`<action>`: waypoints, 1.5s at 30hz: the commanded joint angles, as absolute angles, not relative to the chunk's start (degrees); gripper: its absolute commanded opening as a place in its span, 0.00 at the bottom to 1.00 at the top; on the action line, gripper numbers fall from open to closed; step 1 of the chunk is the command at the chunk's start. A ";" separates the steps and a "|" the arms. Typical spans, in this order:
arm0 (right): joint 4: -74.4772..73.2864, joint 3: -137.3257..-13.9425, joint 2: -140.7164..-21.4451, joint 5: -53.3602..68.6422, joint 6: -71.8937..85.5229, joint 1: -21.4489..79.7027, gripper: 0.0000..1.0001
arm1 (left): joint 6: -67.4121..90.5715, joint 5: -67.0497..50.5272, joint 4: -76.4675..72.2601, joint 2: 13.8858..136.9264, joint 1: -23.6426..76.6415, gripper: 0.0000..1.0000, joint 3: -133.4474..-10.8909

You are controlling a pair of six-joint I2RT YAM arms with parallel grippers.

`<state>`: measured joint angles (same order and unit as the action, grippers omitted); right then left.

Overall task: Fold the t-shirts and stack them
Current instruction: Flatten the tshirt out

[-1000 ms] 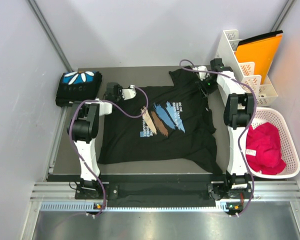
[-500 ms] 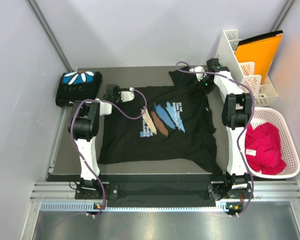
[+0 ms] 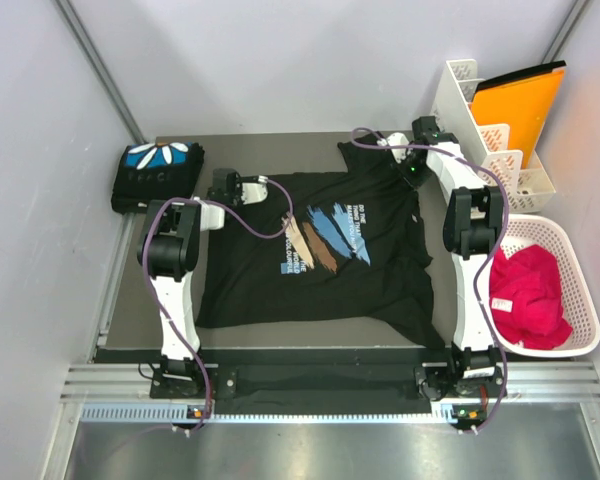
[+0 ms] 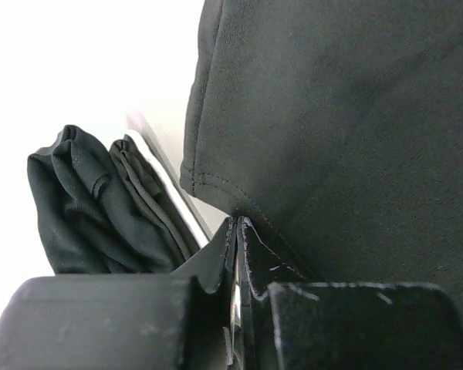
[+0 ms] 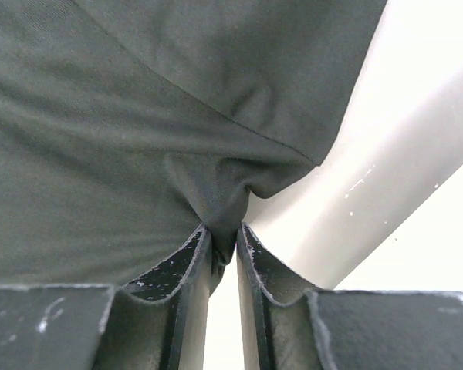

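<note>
spread t-shirt (image 3: 280, 290) lies flat on the table (image 3: 280, 143), print up. its long axis runs left to right, hem toward the left arm, sleeves toward the right arm. left jaws are closed on the far hem corner. right jaws pinch a tuck of cloth at the far shoulder. both grips sit on the far edge, each arm on its own side, and the body of the shirt lies nearward of the jaws. we judge the fold goes toward the near edge. folded t-shirt (image 3: 158, 168) sits at the far left corner, apart.
</note>
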<state>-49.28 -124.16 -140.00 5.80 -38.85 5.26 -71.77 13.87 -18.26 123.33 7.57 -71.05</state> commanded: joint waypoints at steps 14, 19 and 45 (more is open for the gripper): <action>-50.01 -117.60 -139.83 0.97 -42.36 5.01 0.11 | -72.95 16.08 -19.87 122.87 7.12 0.03 -72.33; -50.27 -116.89 -139.57 0.70 -42.10 5.01 0.10 | -73.04 16.96 -19.25 122.52 7.12 0.01 -71.90; -49.40 -115.40 -135.71 -1.85 -42.45 3.25 0.50 | -72.25 23.73 -23.19 123.31 7.12 0.10 -73.13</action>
<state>-44.80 -117.75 -136.66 -0.25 -42.22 4.69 -73.06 22.20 -17.30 124.70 7.53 -73.19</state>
